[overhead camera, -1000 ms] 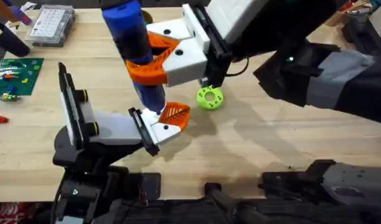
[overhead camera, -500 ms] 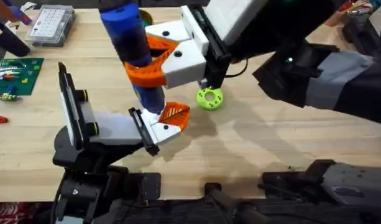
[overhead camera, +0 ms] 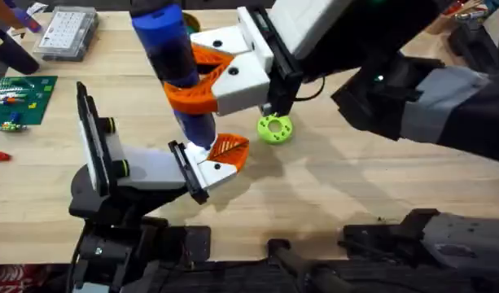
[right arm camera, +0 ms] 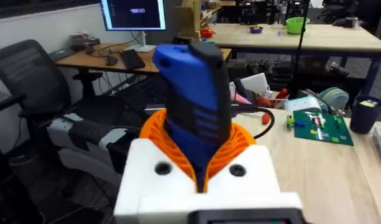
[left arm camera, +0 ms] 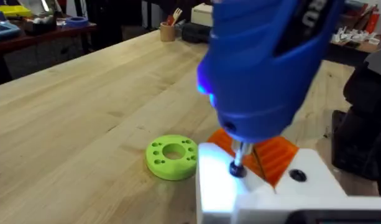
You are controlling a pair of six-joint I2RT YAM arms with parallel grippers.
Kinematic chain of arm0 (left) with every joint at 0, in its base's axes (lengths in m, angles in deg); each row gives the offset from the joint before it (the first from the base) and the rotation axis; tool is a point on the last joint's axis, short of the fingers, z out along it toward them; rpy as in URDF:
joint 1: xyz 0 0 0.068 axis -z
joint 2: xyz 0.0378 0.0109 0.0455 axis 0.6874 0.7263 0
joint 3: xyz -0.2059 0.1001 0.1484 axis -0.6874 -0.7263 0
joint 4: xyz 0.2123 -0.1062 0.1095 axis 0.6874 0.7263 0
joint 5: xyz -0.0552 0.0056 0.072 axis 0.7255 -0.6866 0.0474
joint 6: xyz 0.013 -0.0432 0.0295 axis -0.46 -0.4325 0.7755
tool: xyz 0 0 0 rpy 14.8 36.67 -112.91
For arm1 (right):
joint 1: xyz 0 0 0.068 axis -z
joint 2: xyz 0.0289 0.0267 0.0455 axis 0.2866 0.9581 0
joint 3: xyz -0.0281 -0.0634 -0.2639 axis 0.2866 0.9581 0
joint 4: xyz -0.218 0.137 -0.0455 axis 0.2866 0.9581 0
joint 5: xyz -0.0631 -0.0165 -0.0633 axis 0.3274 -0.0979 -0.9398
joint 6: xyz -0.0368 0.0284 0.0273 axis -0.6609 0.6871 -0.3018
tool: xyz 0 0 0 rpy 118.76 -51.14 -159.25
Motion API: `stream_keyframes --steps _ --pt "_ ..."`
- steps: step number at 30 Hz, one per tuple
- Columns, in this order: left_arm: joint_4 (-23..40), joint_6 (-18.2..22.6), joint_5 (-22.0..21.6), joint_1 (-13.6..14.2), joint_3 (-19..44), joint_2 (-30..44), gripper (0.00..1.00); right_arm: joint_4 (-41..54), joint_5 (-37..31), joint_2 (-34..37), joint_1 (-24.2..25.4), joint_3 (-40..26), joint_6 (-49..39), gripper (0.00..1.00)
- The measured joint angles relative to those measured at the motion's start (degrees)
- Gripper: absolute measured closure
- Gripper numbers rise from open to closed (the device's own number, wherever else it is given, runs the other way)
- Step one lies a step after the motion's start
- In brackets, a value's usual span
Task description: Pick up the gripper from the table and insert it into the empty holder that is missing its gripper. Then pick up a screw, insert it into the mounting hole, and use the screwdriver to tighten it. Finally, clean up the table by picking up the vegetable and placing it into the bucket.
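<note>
My right gripper (overhead camera: 192, 81), white with orange fingers (right arm camera: 240, 146), is shut on the blue screwdriver (overhead camera: 172, 57), holding it upright over the middle of the table (overhead camera: 330, 187). The screwdriver's thin metal tip (left arm camera: 240, 152) rests on a dark screw (left arm camera: 237, 168) in the white holder (overhead camera: 212, 171). That holder ends the white-and-black left arm (overhead camera: 143, 167) at the lower left. The orange ribbed gripper (overhead camera: 229, 147) sits in the holder beside the tip, and the left wrist view shows it as the orange ribbed gripper (left arm camera: 277, 152). The vegetable and the bucket are out of view.
A bright green ring (overhead camera: 274, 128) lies on the wood just right of the holder. A clear compartment box (overhead camera: 66, 32) and a green circuit board (overhead camera: 21, 99) sit at the far left. The right arm's dark body (overhead camera: 412, 89) spans the upper right.
</note>
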Motion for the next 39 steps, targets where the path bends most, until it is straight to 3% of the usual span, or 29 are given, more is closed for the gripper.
stream_keyframes --steps 39 --pt "0.02 -0.02 0.00 0.00 0.00 0.00 0.984 1.14 -0.27 0.67 0.00 0.00 -0.38 0.961"
